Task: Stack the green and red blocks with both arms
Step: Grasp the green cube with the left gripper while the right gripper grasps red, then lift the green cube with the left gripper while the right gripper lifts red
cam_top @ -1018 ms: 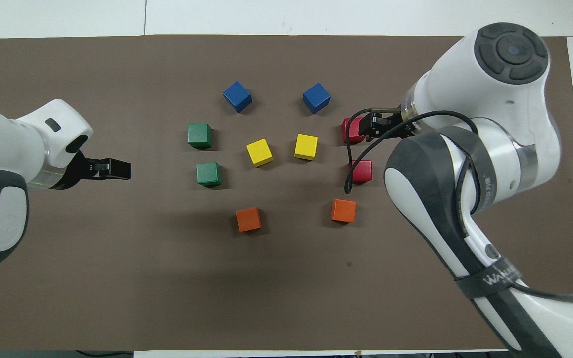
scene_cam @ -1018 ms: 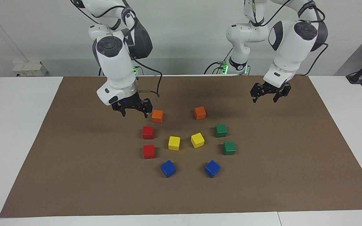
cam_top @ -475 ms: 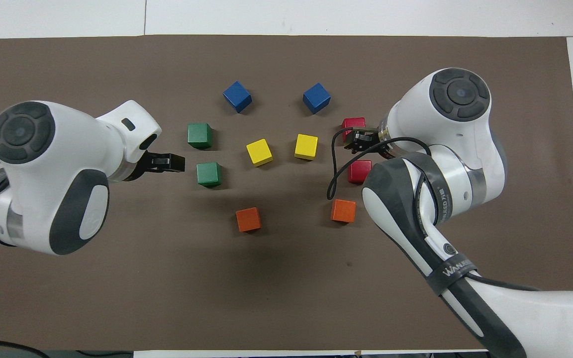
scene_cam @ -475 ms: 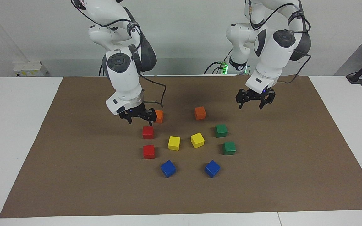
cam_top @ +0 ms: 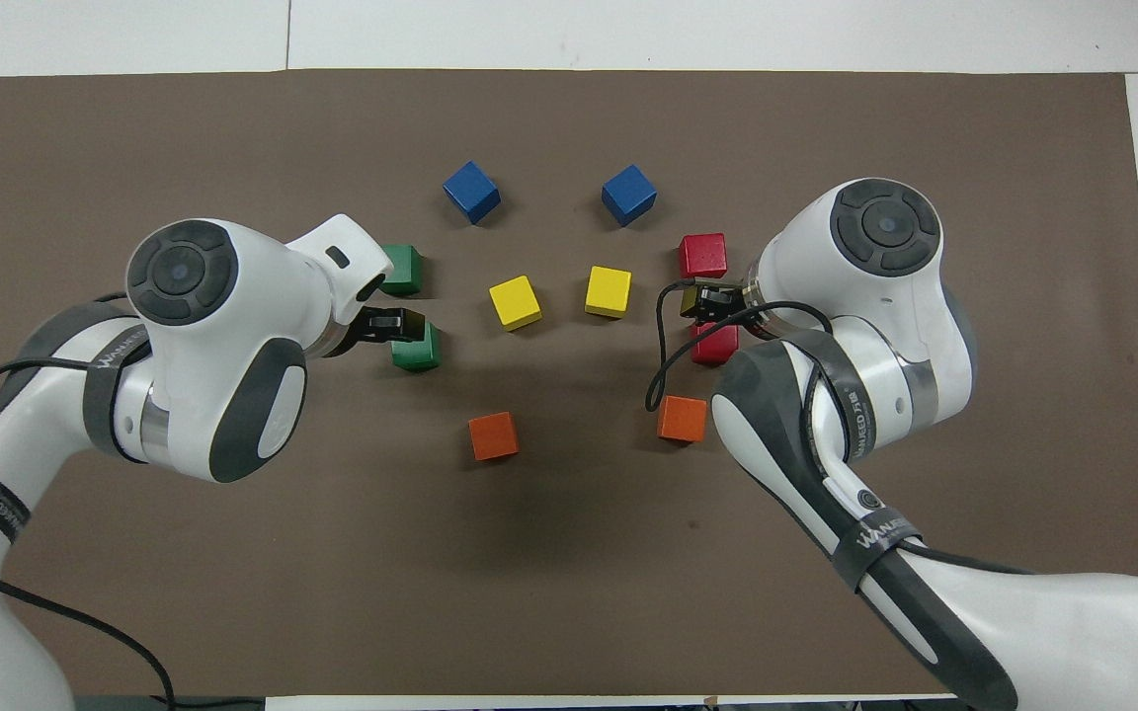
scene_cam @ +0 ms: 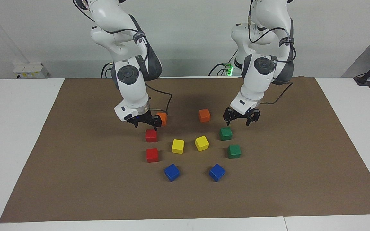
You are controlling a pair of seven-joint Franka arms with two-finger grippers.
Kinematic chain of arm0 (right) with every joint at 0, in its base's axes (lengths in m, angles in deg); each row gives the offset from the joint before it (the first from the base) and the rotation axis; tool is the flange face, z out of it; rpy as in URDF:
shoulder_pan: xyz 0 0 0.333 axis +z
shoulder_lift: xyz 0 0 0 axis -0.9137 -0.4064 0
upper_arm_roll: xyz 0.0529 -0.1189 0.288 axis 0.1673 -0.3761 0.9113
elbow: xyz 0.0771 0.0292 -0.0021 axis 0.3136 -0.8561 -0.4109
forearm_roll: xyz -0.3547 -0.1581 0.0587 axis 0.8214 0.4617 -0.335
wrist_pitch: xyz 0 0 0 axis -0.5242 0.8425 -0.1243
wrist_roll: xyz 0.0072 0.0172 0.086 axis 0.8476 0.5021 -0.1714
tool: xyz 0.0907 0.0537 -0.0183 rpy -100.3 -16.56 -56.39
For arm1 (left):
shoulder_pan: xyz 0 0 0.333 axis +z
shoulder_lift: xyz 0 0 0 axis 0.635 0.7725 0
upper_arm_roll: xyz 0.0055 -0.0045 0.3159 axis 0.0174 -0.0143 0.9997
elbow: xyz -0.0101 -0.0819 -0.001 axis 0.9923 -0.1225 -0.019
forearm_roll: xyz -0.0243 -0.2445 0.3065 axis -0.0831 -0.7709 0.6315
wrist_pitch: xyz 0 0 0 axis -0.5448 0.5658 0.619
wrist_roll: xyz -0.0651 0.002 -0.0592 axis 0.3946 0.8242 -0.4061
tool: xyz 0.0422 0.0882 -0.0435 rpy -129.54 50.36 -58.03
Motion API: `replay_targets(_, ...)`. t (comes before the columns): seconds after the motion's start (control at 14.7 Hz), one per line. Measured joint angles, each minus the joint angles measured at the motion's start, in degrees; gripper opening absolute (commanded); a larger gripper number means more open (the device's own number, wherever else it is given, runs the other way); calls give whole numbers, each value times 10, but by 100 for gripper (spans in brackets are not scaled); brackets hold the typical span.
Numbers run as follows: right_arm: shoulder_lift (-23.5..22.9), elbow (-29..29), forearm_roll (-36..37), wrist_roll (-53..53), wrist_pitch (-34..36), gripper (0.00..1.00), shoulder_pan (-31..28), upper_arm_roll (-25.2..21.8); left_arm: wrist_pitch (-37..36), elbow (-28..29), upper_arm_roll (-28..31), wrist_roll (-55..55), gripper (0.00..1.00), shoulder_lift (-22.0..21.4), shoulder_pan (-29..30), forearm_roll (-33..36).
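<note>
**Both grippers open above the nearer cube of each pair**

I have the brown mat (scene_cam: 75,179) in front of me with ten cubes lying apart on it, nothing stacked yet. The two green cubes sit toward the left arm's end, the two red cubes toward the right arm's end, with yellow cubes between them, orange cubes nearer the robots and blue cubes farther out.

My left arm (scene_cam: 257,73) reaches in from its own end. The left gripper (scene_cam: 241,118) hangs with jaws wide and empty just above the near green cube (scene_cam: 225,133), slightly to the left arm's side of it. The far green cube (scene_cam: 234,151) lies just beside that one, farther from the robots.

My right arm (scene_cam: 130,80) mirrors this. The right gripper (scene_cam: 146,122) hangs, jaws spread and empty, just above the near red cube (scene_cam: 151,135), a little to the far side. The far red cube (scene_cam: 152,155) lies farther out.

As I judge it, the green target lies below and slightly inward from its jaws, the red one below and slightly nearer the robots. The cubes have no long axis. Each arm is plainly the nearer one to its colour.
</note>
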Motion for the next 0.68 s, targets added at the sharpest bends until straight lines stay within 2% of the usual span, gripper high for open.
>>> replay_targets(0.48,-16,-36,0,0,-67,97,5,0,36,0,0,-21,100,51,-27,0)
replay_targets(0.68,-35,-37,0,0,-93,91,10,0,42,0,0,-22,100,72,-31,0)
